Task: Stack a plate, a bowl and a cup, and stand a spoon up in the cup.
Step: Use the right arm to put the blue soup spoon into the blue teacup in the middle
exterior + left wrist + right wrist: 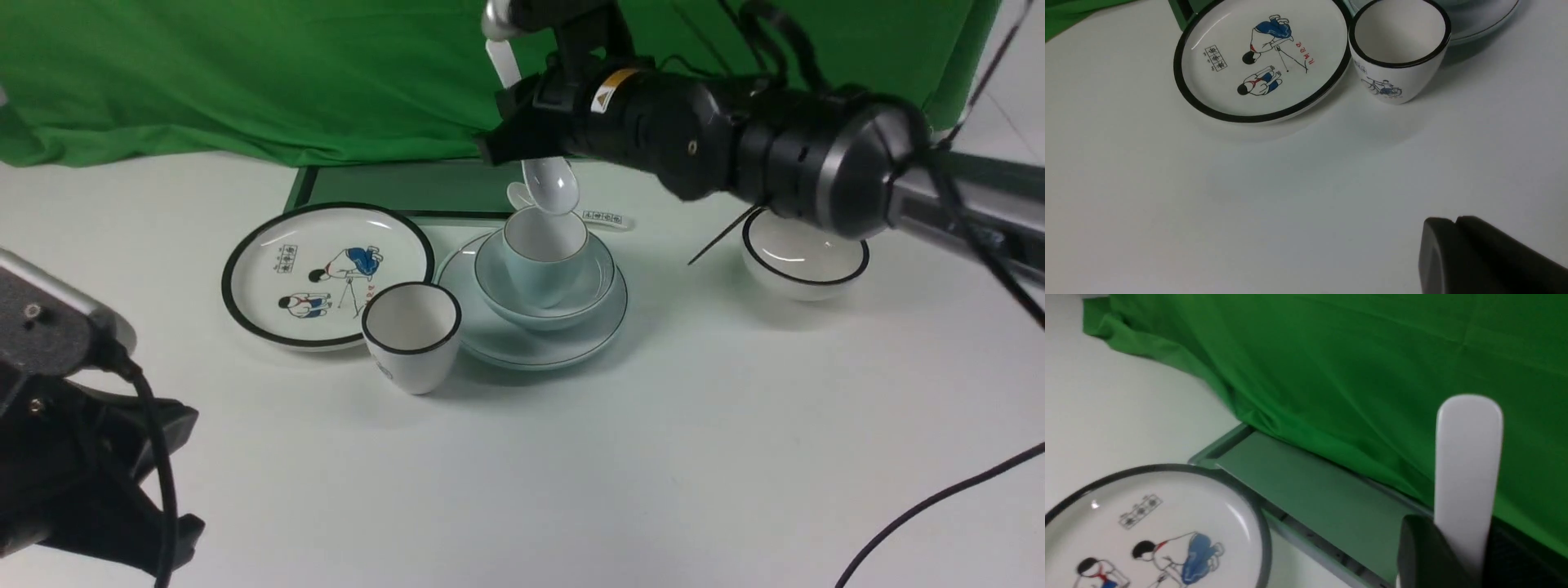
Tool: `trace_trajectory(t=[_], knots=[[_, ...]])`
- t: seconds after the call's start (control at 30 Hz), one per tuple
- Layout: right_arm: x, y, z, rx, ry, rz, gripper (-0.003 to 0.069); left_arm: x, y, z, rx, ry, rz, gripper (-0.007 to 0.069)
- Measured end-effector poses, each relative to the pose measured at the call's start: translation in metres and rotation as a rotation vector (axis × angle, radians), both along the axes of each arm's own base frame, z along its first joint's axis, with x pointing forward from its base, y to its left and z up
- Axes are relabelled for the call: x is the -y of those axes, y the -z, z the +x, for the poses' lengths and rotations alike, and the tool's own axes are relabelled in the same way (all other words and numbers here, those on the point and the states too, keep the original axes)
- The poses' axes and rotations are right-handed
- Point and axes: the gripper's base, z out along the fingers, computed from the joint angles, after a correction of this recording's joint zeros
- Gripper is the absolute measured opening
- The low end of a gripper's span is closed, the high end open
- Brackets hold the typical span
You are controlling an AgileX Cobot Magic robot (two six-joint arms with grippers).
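Showing glossy and plain white, the spoon [551,184] is pinched by its handle in the right gripper [500,122], bowl end down below the fingertips, above the cup [545,260]; whether the rim is touched is hard to tell. The left gripper [1455,222] is pressed together.

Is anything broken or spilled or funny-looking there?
I see nothing broken or spilled. One funny thing: the white cup with a black rim sits right against the white, black-rimmed cartoon plate, crowding its edge instead of standing on it. The stacked pale blue cup looks upright.
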Motion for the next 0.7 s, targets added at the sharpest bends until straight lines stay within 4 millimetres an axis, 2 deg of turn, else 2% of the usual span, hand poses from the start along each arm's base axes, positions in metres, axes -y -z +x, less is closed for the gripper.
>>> trace_trajectory(t=[0.07, 0.13, 0.27, 0.43, 0.57, 0.67, 0.7], knots=[[-0.002, 0.018, 0.006, 0.004, 0.009, -0.001, 0.0165, 0.001, 0.0, 0.0, -0.003, -0.001, -0.011, -0.0031], [-0.003, 0.023, 0.008, 0.007, 0.013, -0.001, 0.0165, 0.001, 0.0, 0.0, -0.005, -0.001, -0.016, -0.0031], [-0.004, 0.027, 0.009, 0.008, 0.015, -0.001, 0.0186, 0.001, 0.0, 0.0, -0.004, -0.001, -0.021, -0.0031], [-0.004, 0.027, 0.008, -0.001, 0.012, -0.005, 0.0281, 0.001, -0.001, -0.001, -0.002, -0.001, -0.023, -0.0031], [0.0, 0.012, 0.0, -0.052, -0.007, -0.032, 0.0299, -0.003, -0.012, -0.01, 0.052, -0.003, -0.046, -0.0031], [0.008, -0.019, -0.016, -0.083, -0.053, -0.095, 0.0239, -0.01, -0.025, -0.027, 0.144, -0.001, -0.084, -0.0031], [0.009, -0.022, -0.017, -0.079, -0.06, -0.108, 0.0233, -0.011, -0.027, -0.03, 0.158, -0.001, -0.09, -0.0031]])
